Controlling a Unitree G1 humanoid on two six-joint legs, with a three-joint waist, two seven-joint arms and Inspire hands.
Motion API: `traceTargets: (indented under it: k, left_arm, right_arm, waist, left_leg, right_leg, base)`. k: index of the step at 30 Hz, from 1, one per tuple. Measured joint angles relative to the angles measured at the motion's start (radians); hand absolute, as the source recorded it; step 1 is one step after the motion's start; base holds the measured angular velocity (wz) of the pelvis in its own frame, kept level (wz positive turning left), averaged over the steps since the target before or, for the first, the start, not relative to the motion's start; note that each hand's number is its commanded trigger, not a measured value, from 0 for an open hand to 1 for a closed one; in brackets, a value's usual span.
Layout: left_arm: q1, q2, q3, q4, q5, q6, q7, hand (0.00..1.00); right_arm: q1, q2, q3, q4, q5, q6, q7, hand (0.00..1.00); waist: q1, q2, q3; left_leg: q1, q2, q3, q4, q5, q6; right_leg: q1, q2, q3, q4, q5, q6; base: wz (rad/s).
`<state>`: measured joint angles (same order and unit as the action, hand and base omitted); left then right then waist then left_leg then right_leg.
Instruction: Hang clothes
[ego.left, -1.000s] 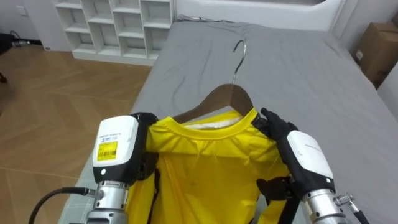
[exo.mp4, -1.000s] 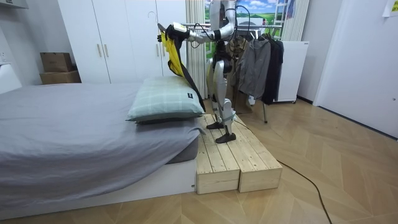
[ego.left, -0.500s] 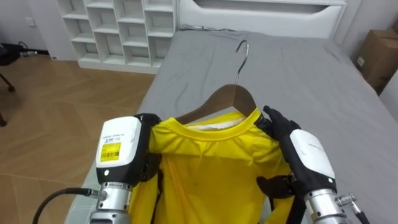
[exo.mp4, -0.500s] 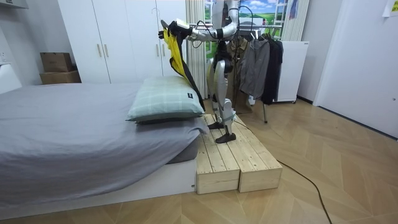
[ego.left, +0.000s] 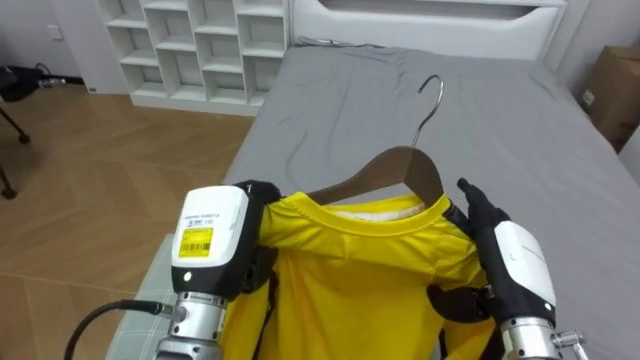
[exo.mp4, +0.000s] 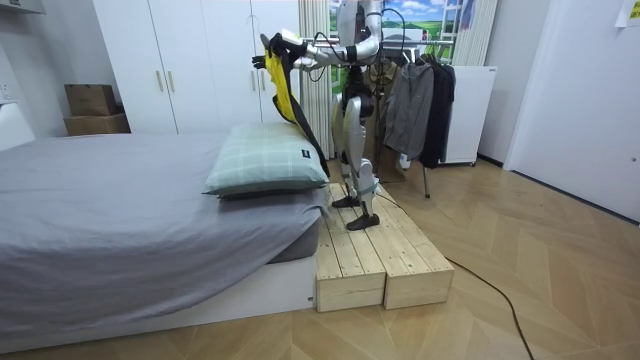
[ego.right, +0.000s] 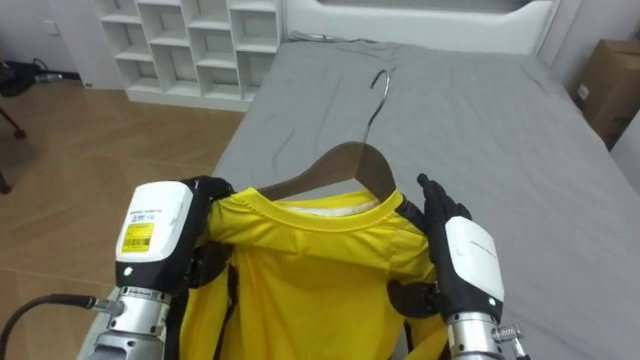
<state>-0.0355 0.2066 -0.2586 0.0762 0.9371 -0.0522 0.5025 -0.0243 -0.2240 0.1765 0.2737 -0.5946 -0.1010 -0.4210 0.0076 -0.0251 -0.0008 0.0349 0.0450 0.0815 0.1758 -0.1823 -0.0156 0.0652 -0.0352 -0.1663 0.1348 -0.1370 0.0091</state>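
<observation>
Close under the camera, the left hand (ego.left: 212, 245) and the right hand (ego.left: 520, 270) have a yellow shirt (ego.left: 350, 280) between them, one at each shoulder of it. The left hand is turning its back to the camera, and its dark fingers (ego.left: 258, 192) are curling over the top of the shirt's left shoulder. The right hand is resting open against the other shoulder: its fingers (ego.left: 472, 200) are lying along the edge of the cloth, and its thumb is spread over the front side.

The shirt is sitting on a wooden hanger (ego.left: 395, 168), whose middle part is rising out of the collar. Its metal hook (ego.left: 430, 95) is pointing up and away from the robot and is hanging on nothing.

Beyond the shirt a bed (ego.left: 500, 120) with a grey cover is stretching away to a white headboard (ego.left: 430, 15). To the left of the bed a wooden floor (ego.left: 100, 170) is showing, and behind it a white shelf (ego.left: 190, 40) is standing against the wall. A cardboard box (ego.left: 608, 90) is standing at the right edge.

From the room view, the robot is standing upright on a low wooden platform (exo.mp4: 385, 250) just beside the bed. It is stretching both arms forward at shoulder height, with the shirt hanging above a checked pillow (exo.mp4: 265, 160). Behind the robot, dark clothes (exo.mp4: 415, 105) are hanging on a rack.
</observation>
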Motion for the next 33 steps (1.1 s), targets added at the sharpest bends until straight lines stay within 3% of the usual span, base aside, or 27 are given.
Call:
traceTargets:
  k: [17,18,19,20,21,33]
  left_arm:
    - [0.0,0.007,0.001,-0.025,0.0,0.003,-0.045,1.0]
    - [0.0,0.007,0.001,-0.025,0.0,0.003,-0.047,1.0]
    - [0.0,0.007,0.001,-0.025,0.0,0.003,-0.048,1.0]
    - [0.0,0.007,0.001,-0.025,0.0,0.003,-0.048,1.0]
    - [0.0,0.007,0.001,-0.025,0.0,0.003,-0.048,1.0]
    - [0.0,0.006,0.002,-0.039,-0.001,0.022,-0.055,1.0]
  right_arm:
    - [-0.013,0.03,0.002,0.056,-0.006,0.002,-0.08,0.03]
    - [-0.017,0.031,0.002,0.066,-0.007,0.002,-0.083,0.07]
    - [-0.017,0.031,0.002,0.068,-0.007,0.002,-0.084,0.43]
    - [-0.017,0.031,0.002,0.068,-0.008,0.002,-0.085,0.91]
    - [-0.017,0.031,0.002,0.068,-0.008,0.002,-0.087,1.0]
    - [-0.019,0.03,0.01,0.07,-0.04,0.016,-0.089,1.0]
  waist:
    - [0.002,-0.009,0.0023]
    - [0.002,-0.009,0.0022]
    - [0.002,-0.009,0.0022]
    - [0.002,-0.009,0.0022]
    - [0.002,-0.009,0.0022]
    - [-0.002,-0.009,0.0017]
  left_leg:
    - [-0.01,-0.004,-0.004,0.011,0.0,0.0]
    - [-0.01,-0.005,-0.004,0.012,0.0,0.0]
    - [-0.011,-0.005,-0.004,0.013,0.0,0.0]
    - [-0.011,-0.005,-0.004,0.013,0.0,0.0]
    - [-0.012,-0.005,-0.004,0.014,0.0,0.0]
    - [-0.025,-0.005,-0.003,0.014,0.0,0.0]
  right_leg:
    - [-0.001,-0.004,-0.001,-0.001,-0.005,0.003]
    - [-0.001,-0.004,-0.001,-0.002,-0.005,0.003]
    - [-0.001,-0.004,-0.001,-0.002,-0.005,0.003]
    - [-0.001,-0.004,-0.001,-0.001,-0.005,0.003]
    - [-0.001,-0.004,-0.002,-0.001,-0.005,0.003]
    - [-0.015,-0.005,-0.003,0.001,-0.005,0.003]
  base:
    - [0.0]
    - [0.0]
    - [0.0]
    - [0.0]
    - [0.0]
    - [0.0]
